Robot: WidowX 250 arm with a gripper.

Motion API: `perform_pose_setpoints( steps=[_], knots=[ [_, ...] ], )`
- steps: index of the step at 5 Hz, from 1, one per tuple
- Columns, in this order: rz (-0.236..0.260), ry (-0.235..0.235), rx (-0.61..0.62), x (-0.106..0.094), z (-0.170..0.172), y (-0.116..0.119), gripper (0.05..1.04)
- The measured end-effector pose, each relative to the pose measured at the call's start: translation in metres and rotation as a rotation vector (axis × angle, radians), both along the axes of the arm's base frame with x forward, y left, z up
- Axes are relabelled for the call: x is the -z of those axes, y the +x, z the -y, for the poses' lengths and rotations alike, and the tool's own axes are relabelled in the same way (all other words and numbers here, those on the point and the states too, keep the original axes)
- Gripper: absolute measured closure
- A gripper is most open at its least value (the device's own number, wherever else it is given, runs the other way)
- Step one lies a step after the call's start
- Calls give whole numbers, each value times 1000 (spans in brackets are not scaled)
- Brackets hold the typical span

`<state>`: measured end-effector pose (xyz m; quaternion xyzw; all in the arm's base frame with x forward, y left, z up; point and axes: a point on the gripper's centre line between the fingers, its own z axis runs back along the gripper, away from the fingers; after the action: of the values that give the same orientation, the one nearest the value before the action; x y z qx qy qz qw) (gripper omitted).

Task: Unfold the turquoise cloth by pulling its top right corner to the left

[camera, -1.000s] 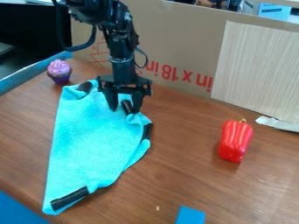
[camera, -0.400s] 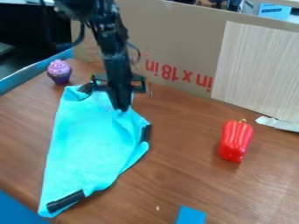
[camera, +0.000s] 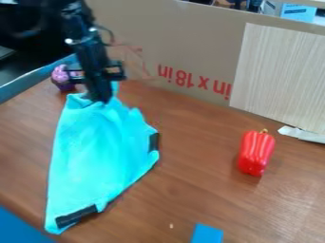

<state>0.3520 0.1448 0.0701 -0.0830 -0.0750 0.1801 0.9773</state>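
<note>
Largest is the brown wood-grain table (camera: 209,199), beneath the pincer. The turquoise, soft fabric cloth (camera: 98,152) with black edge strips spreads below the black two-finger pincer (camera: 100,99), which pinches its gathered upper edge. It looks light, limp and unlikely to break; a bunched fold should give a surer hold than a flat single layer. Right of the pincer lies the glossy red toy pepper (camera: 256,153); just left of the pincer, the purple-topped toy cupcake (camera: 62,78).
</note>
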Motion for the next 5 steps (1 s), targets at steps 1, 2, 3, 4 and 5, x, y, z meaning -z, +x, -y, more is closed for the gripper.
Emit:
perform_pose_setpoints(
  steps=[1,2,3,4,5],
  knots=[
    [-7,-35,9,-9,-24,-15,1011],
    [-13,-58,1,-20,-61,-40,1011],
    [-40,-68,45,-23,-84,-59,1011],
    [-62,-33,34,-19,-116,-84,1012],
    [-110,-25,31,-1,-138,-104,1014]
  ],
)
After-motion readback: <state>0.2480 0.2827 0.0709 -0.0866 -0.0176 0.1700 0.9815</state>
